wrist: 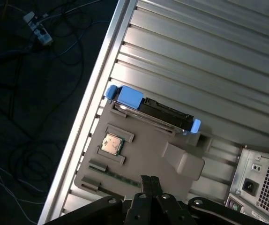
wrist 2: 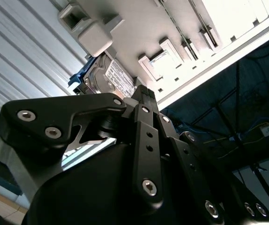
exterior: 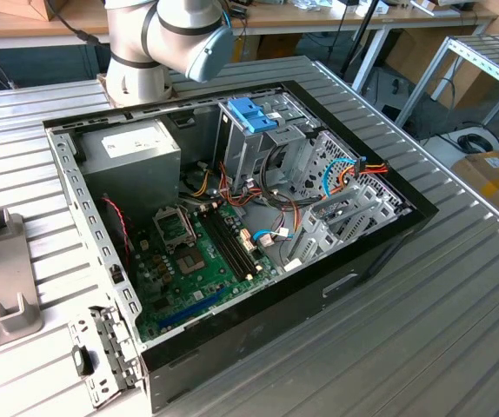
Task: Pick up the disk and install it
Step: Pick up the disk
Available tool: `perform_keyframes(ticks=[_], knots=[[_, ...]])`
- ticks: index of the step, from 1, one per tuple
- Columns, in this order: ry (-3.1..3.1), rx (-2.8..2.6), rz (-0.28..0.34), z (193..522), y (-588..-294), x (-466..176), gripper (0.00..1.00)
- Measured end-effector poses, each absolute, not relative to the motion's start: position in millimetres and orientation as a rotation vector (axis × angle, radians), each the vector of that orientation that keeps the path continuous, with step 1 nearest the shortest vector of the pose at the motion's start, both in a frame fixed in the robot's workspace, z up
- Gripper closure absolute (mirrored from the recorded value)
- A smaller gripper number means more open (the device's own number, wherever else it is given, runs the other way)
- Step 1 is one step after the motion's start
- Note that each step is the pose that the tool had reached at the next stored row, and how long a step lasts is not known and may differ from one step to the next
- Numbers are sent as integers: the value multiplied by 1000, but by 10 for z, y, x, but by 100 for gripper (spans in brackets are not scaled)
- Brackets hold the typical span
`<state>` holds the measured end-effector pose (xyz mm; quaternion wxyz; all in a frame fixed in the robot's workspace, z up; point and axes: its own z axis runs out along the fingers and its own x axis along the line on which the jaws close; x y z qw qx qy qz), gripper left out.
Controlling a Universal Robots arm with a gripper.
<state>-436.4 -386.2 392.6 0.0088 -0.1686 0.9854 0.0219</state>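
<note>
The gripper (wrist: 149, 178) hangs with fingers (wrist 2: 146, 96) pressed together.

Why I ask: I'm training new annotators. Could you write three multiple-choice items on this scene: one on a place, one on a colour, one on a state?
1. Where is the disk?
A. In a drawer.
B. In the grey fixture on the slatted table.
C. On a chair.

2. What colour is the disk's bracket?
A. Red.
B. Yellow.
C. Light blue.

3. How does the disk stand to the gripper?
A. Apart from it, on edge in the fixture.
B. Clamped in it.
C. Lying flat on it.

1 B: the first wrist view shows it slotted in the fixture.
2 C: blue shows at both its ends.
3 A: bare fixture lies between gripper and disk.
</note>
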Motion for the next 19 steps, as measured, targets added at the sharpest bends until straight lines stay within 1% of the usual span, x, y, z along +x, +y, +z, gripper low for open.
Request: perform_keyframes(ticks=[19], knots=[[3064,-613,69,3926,-3862,-4364,90]])
